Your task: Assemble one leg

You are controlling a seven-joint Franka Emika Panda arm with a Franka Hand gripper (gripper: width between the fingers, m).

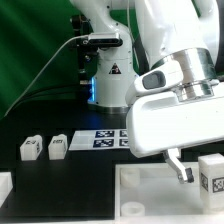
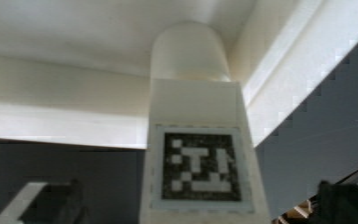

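while the arm [image 1: 175,60] leans low over the exterior view's right side, its gripper [image 2: 190,198] stands with the jaws spread wide. in the wrist view the dark fingers [image 2: 41,200] show at either side, each with a clear gap to the leg [image 2: 201,120] between them, so nothing is gripped. the leg is a tall white block with a rounded end and a black-and-white square tag on the face turned to the wrist camera. in the exterior view this leg [image 1: 211,176] sits at the right edge of the picture, just beside one dark fingertip and close above the large white part [image 1: 140,195] that lies at the front of the black table [image 1: 50,180]. whether it rests on that part or is clear of it i cannot tell. a second leg [image 1: 30,148] and a third leg [image 1: 57,146] lie side by side on the table at the exterior view's left, well apart from the gripper. the marker board [image 1: 108,138] lies flat between them and the arm.
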